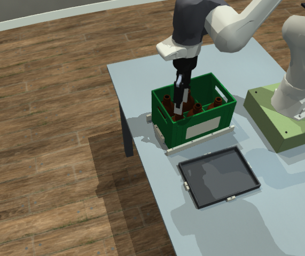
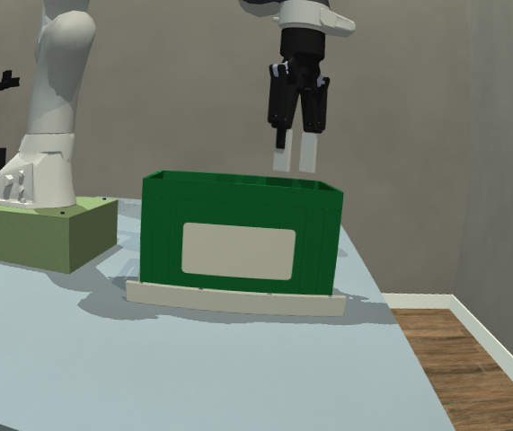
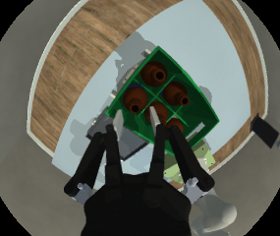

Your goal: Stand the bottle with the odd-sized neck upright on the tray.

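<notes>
A green crate point(image 1: 202, 121) point(image 2: 163, 232) point(image 3: 195, 86) stands on the grey table and holds several brown bottles. In the top view I see bottle necks at the left point(image 1: 166, 98), the middle point(image 1: 197, 105) and the right point(image 1: 218, 100); others are partly hidden behind the fingers. The wrist view shows bottle mouths point(image 3: 154, 74) point(image 3: 178, 94) point(image 3: 136, 98) from above. My gripper point(image 1: 178, 110) point(image 2: 294, 169) point(image 3: 136, 114) hangs just above the crate's rim on its right side in the exterior view, fingers pointing down, partly apart with nothing between them. The dark tray point(image 1: 216, 201) lies flat in front of the crate.
Beige stop strips point(image 1: 199, 140) point(image 2: 233, 301) line the crate's foot. The arm's green base block point(image 1: 279, 132) point(image 2: 38, 232) stands beside the crate. The table edge runs close to the crate's left side in the top view, with wooden floor beyond it.
</notes>
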Controlling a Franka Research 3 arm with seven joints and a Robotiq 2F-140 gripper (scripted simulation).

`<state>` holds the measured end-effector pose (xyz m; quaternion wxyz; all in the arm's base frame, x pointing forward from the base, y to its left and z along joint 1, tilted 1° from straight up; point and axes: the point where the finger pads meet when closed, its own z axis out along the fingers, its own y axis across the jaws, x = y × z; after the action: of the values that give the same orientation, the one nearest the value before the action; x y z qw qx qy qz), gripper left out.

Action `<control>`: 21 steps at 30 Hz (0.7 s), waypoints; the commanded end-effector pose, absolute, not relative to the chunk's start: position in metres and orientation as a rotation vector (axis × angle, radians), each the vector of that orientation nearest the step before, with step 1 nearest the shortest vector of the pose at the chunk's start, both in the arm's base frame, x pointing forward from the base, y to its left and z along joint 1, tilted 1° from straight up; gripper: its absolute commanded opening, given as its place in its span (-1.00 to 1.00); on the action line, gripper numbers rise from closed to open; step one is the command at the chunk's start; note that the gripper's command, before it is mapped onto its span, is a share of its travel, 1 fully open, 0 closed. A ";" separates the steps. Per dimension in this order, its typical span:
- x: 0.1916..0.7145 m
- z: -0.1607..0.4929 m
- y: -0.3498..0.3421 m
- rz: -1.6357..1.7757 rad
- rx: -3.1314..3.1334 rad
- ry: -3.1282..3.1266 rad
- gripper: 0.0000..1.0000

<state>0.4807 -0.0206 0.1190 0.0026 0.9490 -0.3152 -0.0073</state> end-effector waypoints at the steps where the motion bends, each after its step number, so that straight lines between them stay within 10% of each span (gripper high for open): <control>1: 0.483 0.117 -0.020 -0.015 2.988 -0.973 -0.12; 21: 0.483 0.113 -0.020 -0.015 2.988 -0.973 -0.12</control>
<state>0.4825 -0.0199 0.1133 0.0008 0.9497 -0.3130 -0.0050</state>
